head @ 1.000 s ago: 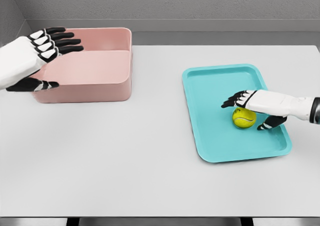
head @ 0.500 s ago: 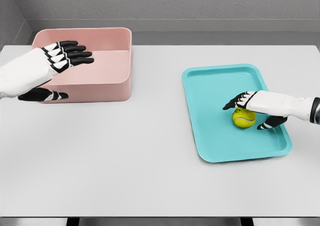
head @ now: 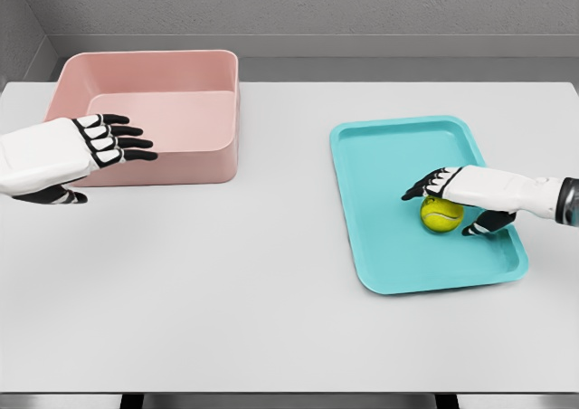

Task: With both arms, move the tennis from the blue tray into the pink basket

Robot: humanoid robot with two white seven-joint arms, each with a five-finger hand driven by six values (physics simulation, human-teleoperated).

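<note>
Right hand (head: 450, 201) arches over the ball (head: 441, 214) on the tray (head: 398, 147), fingers on top, thumb beside; full grip not confirmed. Left hand (head: 86, 147), fingers spread and empty, hovers before the basket (head: 194, 160). Ball judged light, springy, fuzzy; take it across its middle.

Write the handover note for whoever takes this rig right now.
Right hand: draped over the tennis ball, fingers above and thumb beside it; a closed grip cannot be confirmed.
Left hand: open, holding nothing, in front of the pink basket.
Ball sits in the blue tray; the basket holds nothing.
Done: nothing moved.
Left: grasp, lift, carry the ball to the basket.
</note>
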